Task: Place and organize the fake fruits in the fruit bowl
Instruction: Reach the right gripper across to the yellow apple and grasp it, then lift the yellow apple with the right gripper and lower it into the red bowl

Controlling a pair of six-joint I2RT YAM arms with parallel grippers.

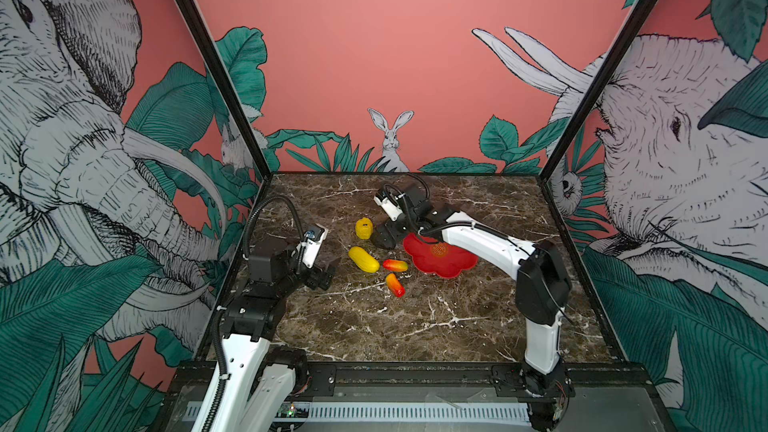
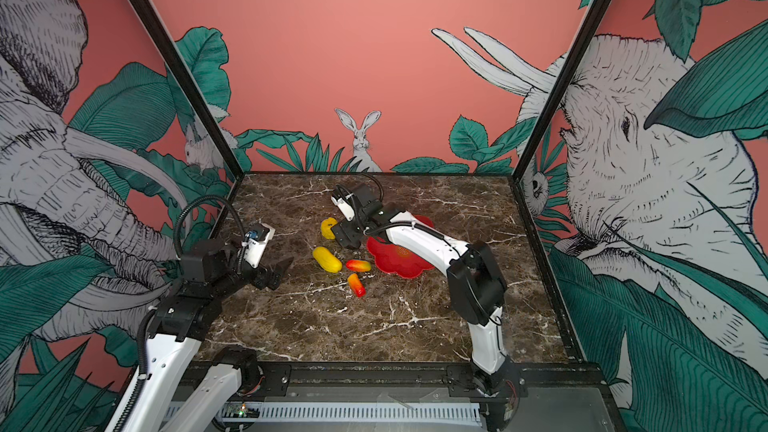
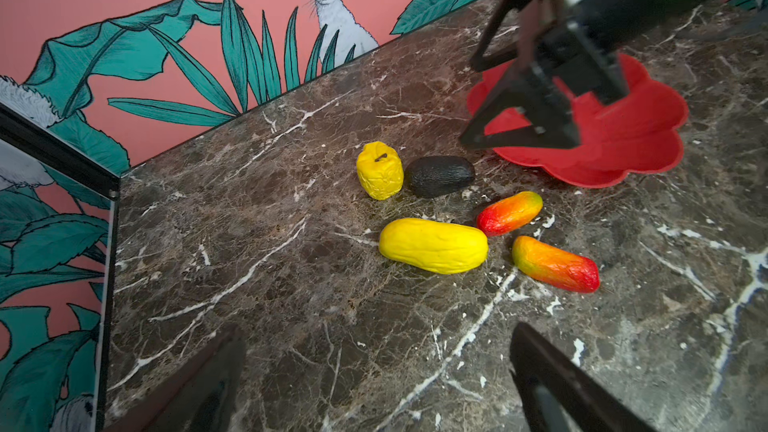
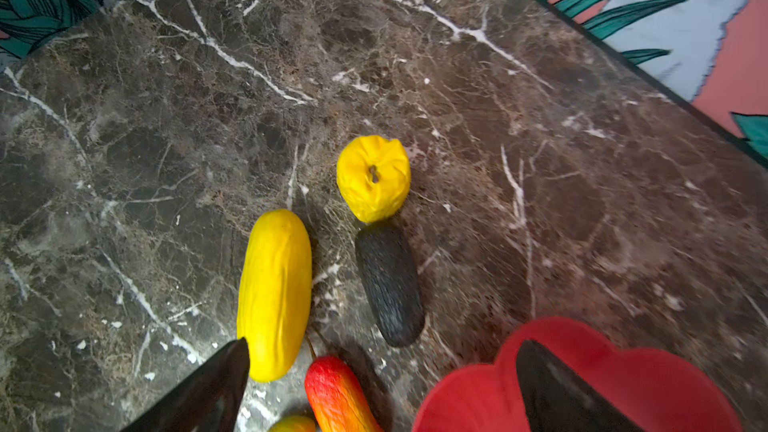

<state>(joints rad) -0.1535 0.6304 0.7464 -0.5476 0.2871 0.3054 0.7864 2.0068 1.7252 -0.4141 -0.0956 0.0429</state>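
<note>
With all five fruits on the marble beside the empty bowl [image 3: 648, 147], the right gripper [image 3: 528, 118] hung spread and empty near the avocado [image 3: 440, 175] — best to straddle its narrow waist squarely — while the left gripper [image 1: 328, 272] waited, likewise spread.

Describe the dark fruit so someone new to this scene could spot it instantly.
Find the red flower-shaped bowl on the marble table. Five fruits lie beside it; the black-brown oval touches the stubby yellow fruit. It alone is dark.
</note>
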